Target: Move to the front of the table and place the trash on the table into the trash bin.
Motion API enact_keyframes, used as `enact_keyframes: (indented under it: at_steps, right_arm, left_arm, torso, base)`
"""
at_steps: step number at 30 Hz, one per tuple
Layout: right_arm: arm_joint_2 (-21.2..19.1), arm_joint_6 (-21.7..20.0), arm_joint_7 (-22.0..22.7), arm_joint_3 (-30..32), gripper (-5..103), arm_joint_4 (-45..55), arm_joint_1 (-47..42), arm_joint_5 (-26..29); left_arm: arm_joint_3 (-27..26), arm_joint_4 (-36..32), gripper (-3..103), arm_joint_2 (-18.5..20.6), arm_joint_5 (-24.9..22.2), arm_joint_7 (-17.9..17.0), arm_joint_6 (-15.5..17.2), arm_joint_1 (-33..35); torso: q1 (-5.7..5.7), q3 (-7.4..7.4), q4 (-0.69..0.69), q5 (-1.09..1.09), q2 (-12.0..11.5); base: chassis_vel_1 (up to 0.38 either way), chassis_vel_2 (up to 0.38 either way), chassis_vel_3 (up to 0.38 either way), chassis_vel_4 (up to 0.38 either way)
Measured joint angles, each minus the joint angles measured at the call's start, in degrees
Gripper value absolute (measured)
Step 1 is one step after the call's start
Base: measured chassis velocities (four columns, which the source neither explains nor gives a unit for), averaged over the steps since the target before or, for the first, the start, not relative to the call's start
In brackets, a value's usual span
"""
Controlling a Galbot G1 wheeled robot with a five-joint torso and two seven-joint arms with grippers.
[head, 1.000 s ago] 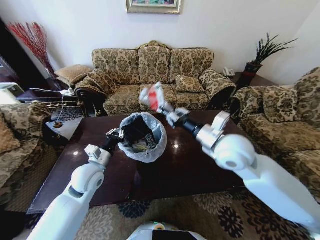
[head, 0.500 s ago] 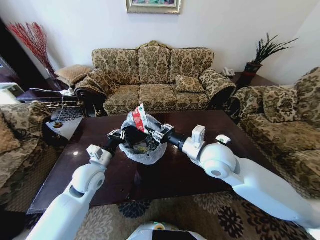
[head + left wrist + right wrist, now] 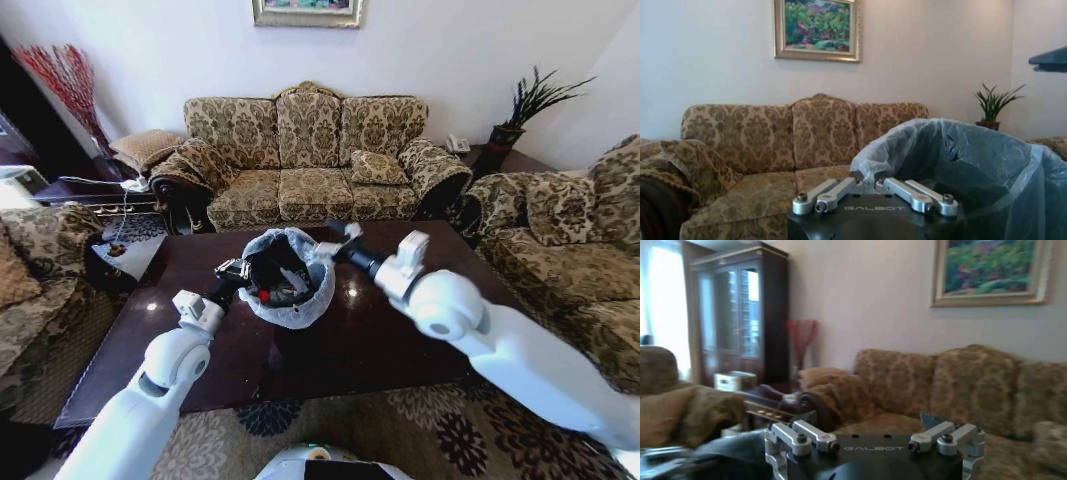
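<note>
Since half a second ago our right hand (image 3: 335,243) has let the red-labelled trash (image 3: 264,295) drop and hangs open by the trash bin (image 3: 290,315), which our left hand (image 3: 236,270) pinches steady on the worktop (image 3: 400,330).

Left gripper (image 3: 867,184) jaws closed on bin bag (image 3: 953,165) rim; sofa (image 3: 793,145) and framed painting (image 3: 817,30) behind.

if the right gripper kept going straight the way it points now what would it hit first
Probably the sofa. The right gripper, open and empty, sits at the far rim of the trash bin above the table, aimed toward the back of the room. Depth is unclear, but nothing nearer seems to lie in its line.
</note>
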Motion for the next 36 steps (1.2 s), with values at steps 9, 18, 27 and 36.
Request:
enact_keyframes:
  at_steps: [9,18,27,36]
  right_arm:
    - [0.8,-2.4,6.3,10.0,100,-9.8,-9.2,-6.2]
    - [1.7,-2.4,5.5,19.0,100,-14.4,-16.2,-7.9]
    - [2.8,-1.2,4.2,18.7,100,-14.8,-16.8,-9.6]
    - [3.9,0.5,2.6,16.6,100,-15.1,-17.1,-13.1]
  left_arm:
    - [-2.9,-3.3,3,-2.3,-0.2,-1.0,-0.8,2.8]
    - [-2.3,-3.5,3,-3.4,0.5,-1.1,-1.1,2.7]
    - [-2.6,-3.7,3,-3.6,0.4,-0.4,-1.5,3.2]
    - [-2.9,-3.7,3,-4.1,0.7,0.3,-2.3,3.6]
  torso:
    - [0.0,0.0,0.0,0.06,0.0]
    - [0.0,0.0,-0.02,0.03,0.0]
    - [0.0,0.0,0.0,0.01,0.0]
    - [-0.01,-0.01,-0.01,-0.03,0.0]
  base:
    - [0.0,0.0,0.0,0.0]
    - [0.0,0.0,0.0,0.0]
    - [-0.062,-0.063,0.08,0.092]
    - [-0.192,-0.178,0.279,0.295]
